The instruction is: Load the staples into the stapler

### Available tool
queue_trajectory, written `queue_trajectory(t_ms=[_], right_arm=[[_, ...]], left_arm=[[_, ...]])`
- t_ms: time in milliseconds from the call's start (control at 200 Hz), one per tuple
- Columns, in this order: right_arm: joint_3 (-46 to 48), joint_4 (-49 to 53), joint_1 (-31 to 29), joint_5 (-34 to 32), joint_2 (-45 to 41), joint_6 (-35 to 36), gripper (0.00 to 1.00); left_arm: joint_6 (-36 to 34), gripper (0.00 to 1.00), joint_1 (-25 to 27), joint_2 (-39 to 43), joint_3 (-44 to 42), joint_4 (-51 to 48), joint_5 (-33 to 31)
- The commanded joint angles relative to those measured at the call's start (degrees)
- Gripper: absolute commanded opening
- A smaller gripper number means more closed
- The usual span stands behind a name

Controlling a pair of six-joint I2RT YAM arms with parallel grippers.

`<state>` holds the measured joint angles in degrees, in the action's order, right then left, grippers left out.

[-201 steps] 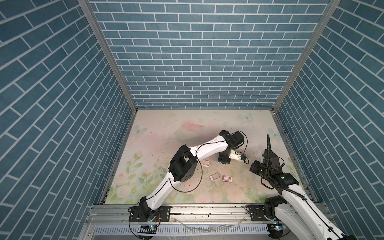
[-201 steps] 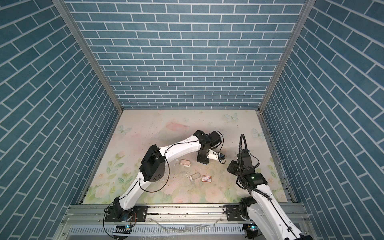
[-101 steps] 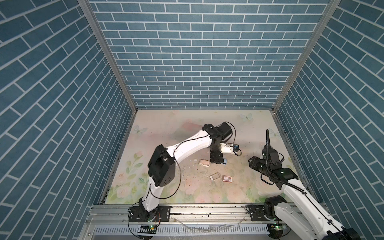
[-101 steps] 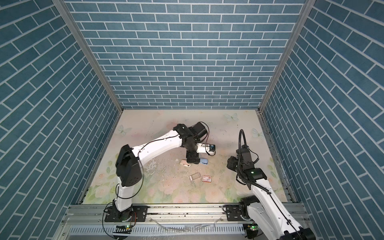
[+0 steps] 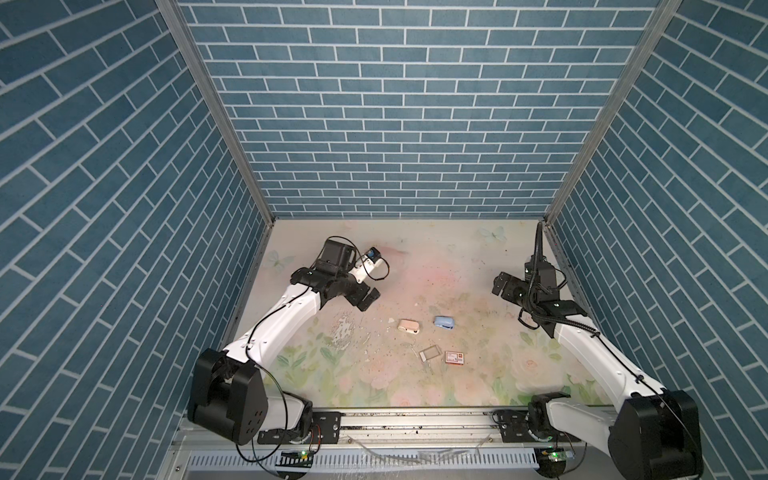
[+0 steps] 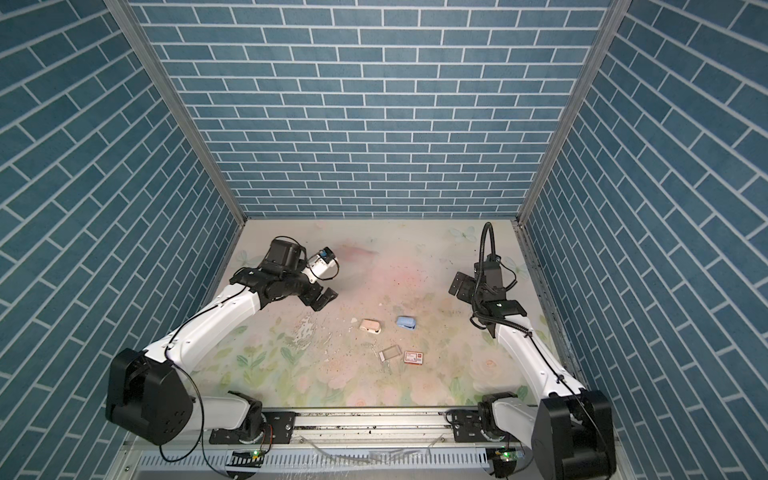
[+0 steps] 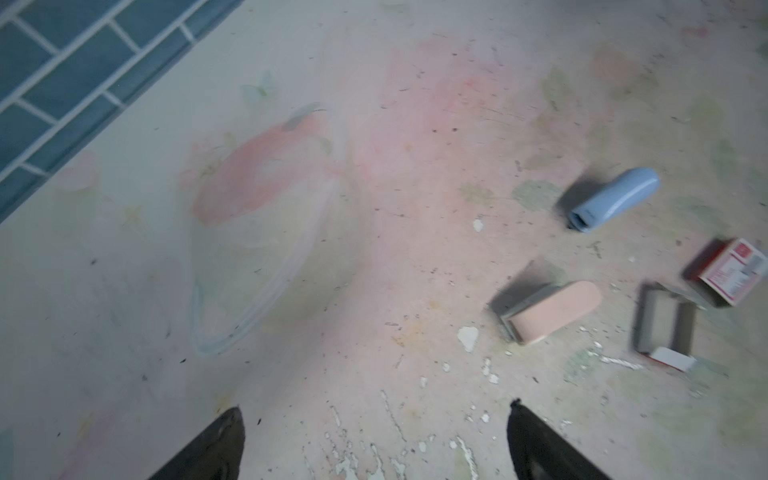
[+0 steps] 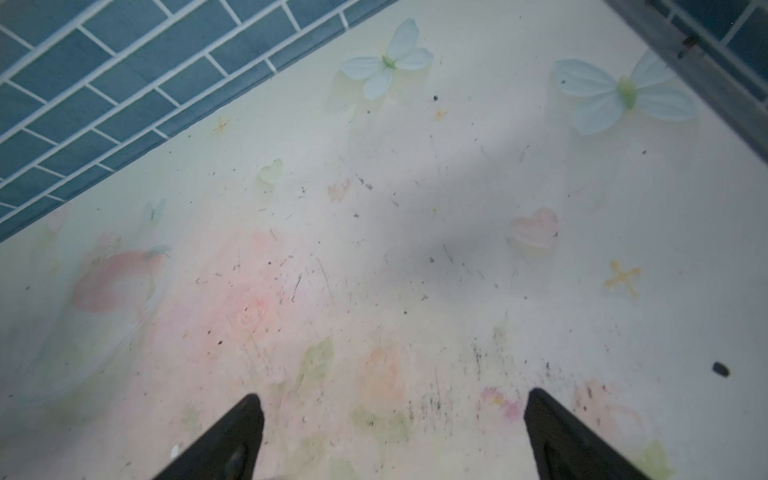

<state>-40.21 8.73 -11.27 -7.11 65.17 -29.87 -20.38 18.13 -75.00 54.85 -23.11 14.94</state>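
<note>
L gripper (image 5: 368, 300) hangs above the floral-print table mat (image 5: 436, 257), jaws spread wide w/ nothing btwn them. The L wrist view shows its black fingertips (image 7: 216, 444) apart over bare mat. R gripper (image 5: 502, 286) is likewise spread and empty, well apart from every item.

The small grey rectangular tray (image 5: 429, 365) lies btwn the two claws, nearer the front rail (image 5: 415, 419) than either, touched by neither. The red-and-white labelled cardboard box (image 5: 455, 358) sits just beside it on the R-claw side. The pale pink plastic stapler (image 5: 408, 326) is the item nearest the L claw. The light blue plastic stapler (image 5: 444, 322) lies just beyond it toward the R claw. The staple strips are too small to make out.
</note>
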Motion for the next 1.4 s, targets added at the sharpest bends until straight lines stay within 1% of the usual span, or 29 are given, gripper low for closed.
queue_trajectory(t_ms=[0, 45, 110, 175, 215, 295, 360, 425, 495, 555, 665, 700, 760, 850, 925, 955, 975, 1045, 1175, 1225, 1255, 1290, 1345, 1390], right_arm=[[3.72, -15.07, 0.95, -9.06, 0.05, 7.32, 0.99], [4.82, -17.99, 1.53, -10.87, -0.11, 9.2, 0.99], [5.47, -19.89, 3.23, -11.7, 0.0, 12.61, 0.99], [6.33, -21.47, 5.19, -12.01, 0.48, 15.99, 0.99], [7.32, -23.2, 6.42, -12.46, 1.05, 17.85, 0.99], [10.58, -30.12, 8.6, -13.45, 3.12, 20.91, 0.99], [13.47, -36.16, 10.08, -12.97, 5.45, 21.26, 0.99], [15.85, -41.8, 10.99, -11.98, 7.79, 21.8, 0.99], [17.89, -47.77, 11.26, -11.85, 10.5, 22.77, 0.99], [19.73, -53.15, 11.91, -9.91, 12.85, 22.95, 0.99], [23.28, -64.32, 12.32, -8.41, 17.89, 23.25, 0.99], [23.74, -65.27, 12.32, -7.56, 18.09, 23.7, 0.99], [23.98, -65.47, 12.38, -6.08, 18.0, 24.1, 0.99], [25.52, -70.77, 12.41, -3.74, 20.63, 25.11, 0.99], [26.0, -74.31, 12.41, -3.43, 23.11, 25.41, 0.99], [25.7, -73.57, 12.41, -3.26, 23.04, 25.39, 0.99], [25.2, -71.37, 12.41, -2.87, 22.34, 25.35, 0.99], [23.64, -69.54, 12.41, -1.45, 22.94, 25.93, 0.99], [18.71, -59.77, 13.04, 0.76, 22.78, 26.01, 0.99], [17.95, -58.63, 13.16, 1.32, 23.03, 25.91, 0.99], [18.0, -58.57, 13.29, 1.49, 22.95, 25.83, 0.99], [17.97, -58.57, 13.29, 1.42, 23.01, 25.95, 0.98], [17.97, -58.68, 13.35, 1.38, 23.01, 25.98, 0.99], [18.05, -58.76, 13.3, 1.35, 22.92, 26.02, 0.99]], left_arm=[[7.51, 0.99, -4.39, 3.71, -10.17, 22.28, -3.84], [9.42, 0.99, -6.85, 4.86, -16.16, 30.23, -4.13], [11.57, 0.99, -9.91, 5.36, -23.3, 41.87, -4.79], [12.84, 1.0, -11.42, 4.67, -29.09, 52.4, -7.15], [14.17, 1.0, -12.57, 4.65, -28.89, 50.24, -6.63], [15.61, 1.0, -14.12, 3.31, -30.89, 53.8, -5.63], [16.27, 0.99, -14.78, 2.6, -33.17, 57.18, -5.87], [16.46, 1.0, -15.16, 2.06, -36.02, 62.99, -6.49], [17.26, 1.0, -16.0, 2.68, -36.7, 63.58, -6.11], [17.56, 1.0, -16.35, 2.54, -37.25, 64.63, -5.65], [18.65, 1.0, -16.74, 3.04, -38.01, 65.64, -6.72], [20.05, 1.0, -17.33, 3.69, -38.96, 67.44, -6.43], [19.73, 1.0, -17.9, 6.92, -39.79, 66.46, -4.62], [16.58, 1.0, -18.0, 8.69, -40.7, 66.93, -1.58], [13.97, 1.0, -18.09, 6.98, -42.74, 72.26, -3.59], [12.72, 1.0, -18.13, 5.58, -43.14, 74.51, -4.29], [12.33, 1.0, -18.13, 4.55, -43.34, 76.1, -4.9], [14.38, 0.99, -19.13, -0.27, -42.12, 78.57, -4.65], [16.0, 1.0, -20.32, -10.05, -40.36, 85.28, -4.37], [17.18, 1.0, -20.94, -13.83, -40.14, 89.16, -4.29], [17.35, 1.0, -21.68, -13.0, -39.37, 85.82, -2.54], [16.82, 1.0, -21.68, -11.83, -37.7, 80.54, -2.53], [17.57, 1.0, -21.73, -13.04, -35.95, 79.65, -3.05], [16.87, 0.99, -21.48, -12.49, -33.7, 73.75, -3.23]])
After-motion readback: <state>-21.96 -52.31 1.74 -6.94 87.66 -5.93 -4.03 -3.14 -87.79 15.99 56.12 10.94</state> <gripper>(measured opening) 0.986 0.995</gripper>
